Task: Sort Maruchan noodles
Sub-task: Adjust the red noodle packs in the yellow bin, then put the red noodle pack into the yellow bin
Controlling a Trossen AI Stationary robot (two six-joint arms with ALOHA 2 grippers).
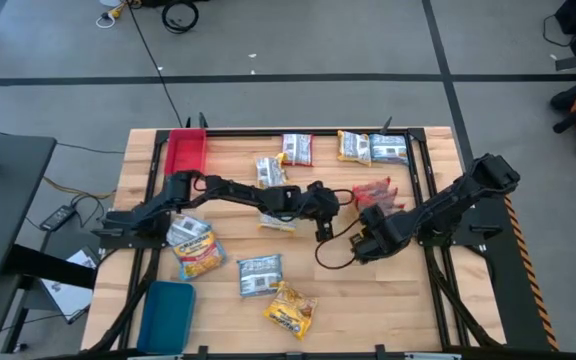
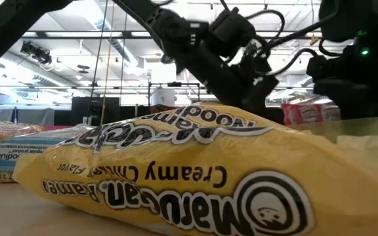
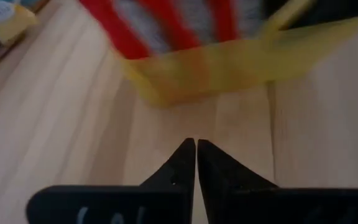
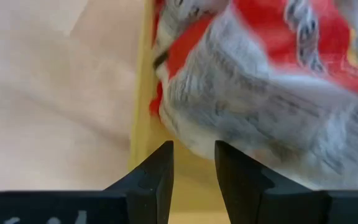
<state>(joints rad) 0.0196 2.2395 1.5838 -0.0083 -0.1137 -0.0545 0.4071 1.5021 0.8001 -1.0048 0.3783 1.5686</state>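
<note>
1. Risk: both arms crowd the middle of the tabletop (image 1: 368, 300). The left gripper (image 1: 325, 205) and the right gripper (image 1: 371, 222) sit near each other beside the red packets (image 1: 376, 192). A careless reach by either could knock one arm or its cable into the other.
2. Risk: the red packets lie in a yellow tray (image 4: 143, 124), bunched and tilted. A pinch low at the tray's edge could catch the wall instead of a packet, or drag the whole tray along.
3. Risk: loose packets could slide if brushed. One lies under the left arm (image 1: 276, 222), and others sit toward the near edge, such as the yellow packet (image 1: 290, 310).
4. Left fingers (image 3: 179, 168): pressed together with nothing between them, just above bare wood and short of the tray.
5. Right fingers (image 4: 157, 171): a narrow gap, nothing gripped; they hang just in front of the nearest red packet (image 4: 260, 93), and I cannot tell whether they touch it.
6. Other packets lie along the far side (image 1: 297, 149), well apart from both arms.
</note>
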